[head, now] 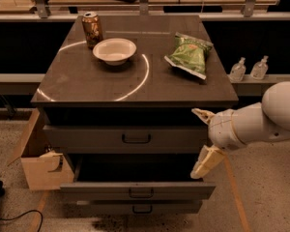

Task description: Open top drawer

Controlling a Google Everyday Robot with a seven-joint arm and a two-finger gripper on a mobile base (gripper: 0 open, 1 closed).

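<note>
The top drawer [87,139] is the tallest dark-grey front under the cabinet top, with a small black loop handle [136,138] at its centre. It looks shut or nearly shut. My gripper [203,139] is at the right end of that front, well right of the handle. It is open, with one cream fingertip [201,113] up by the cabinet top's edge and the other [204,164] down below the drawer front. It holds nothing. The white arm reaches in from the right.
The middle drawer [101,191] is pulled out, and the bottom drawer [101,209] sits under it. On the cabinet top are a can [92,29], a white bowl [114,50] and a green chip bag [189,55]. A cardboard box [38,166] stands at the left. Two bottles [249,68] are at the right.
</note>
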